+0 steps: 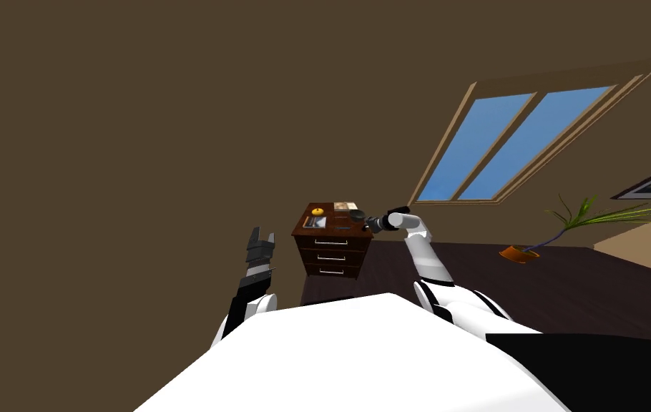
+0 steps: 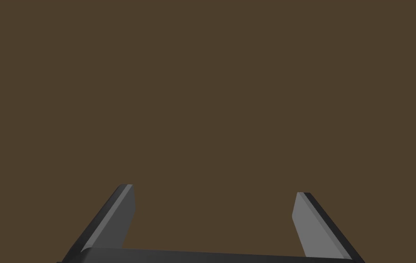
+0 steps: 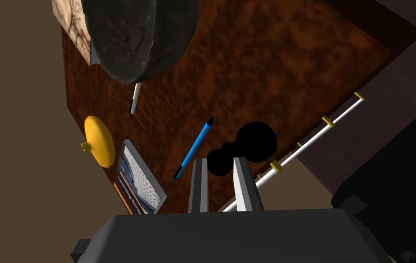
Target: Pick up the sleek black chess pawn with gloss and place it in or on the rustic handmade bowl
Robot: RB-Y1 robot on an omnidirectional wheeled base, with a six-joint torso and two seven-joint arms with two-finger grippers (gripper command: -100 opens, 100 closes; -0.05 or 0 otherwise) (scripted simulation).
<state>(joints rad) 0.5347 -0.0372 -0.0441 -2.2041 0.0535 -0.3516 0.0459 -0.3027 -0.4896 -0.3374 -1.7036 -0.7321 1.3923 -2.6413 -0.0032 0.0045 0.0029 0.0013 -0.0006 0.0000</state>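
Observation:
The glossy black pawn (image 3: pixel 257 141) lies sideways over the brown dresser top (image 3: pixel 266 59), its small head between my right gripper's (image 3: pixel 219 160) fingers, which are shut on it. The rough dark grey bowl (image 3: pixel 138 36) stands further along the dresser, beyond the gripper's tips. In the head view the right gripper (image 1: pixel 370 223) hovers at the right side of the dresser (image 1: pixel 331 247), just beside the bowl (image 1: pixel 357 214). My left gripper (image 1: pixel 261 234) is raised left of the dresser, near the brown wall, and stands open (image 2: pixel 215 191) with nothing between its fingers.
On the dresser top lie a blue pen (image 3: pixel 195 147), a white pen (image 3: pixel 135 99), a yellow round object (image 3: pixel 99 141), a small framed picture (image 3: pixel 138 180) and a book (image 3: pixel 72 27) behind the bowl. A potted plant (image 1: pixel 524 252) stands on the dark floor to the right.

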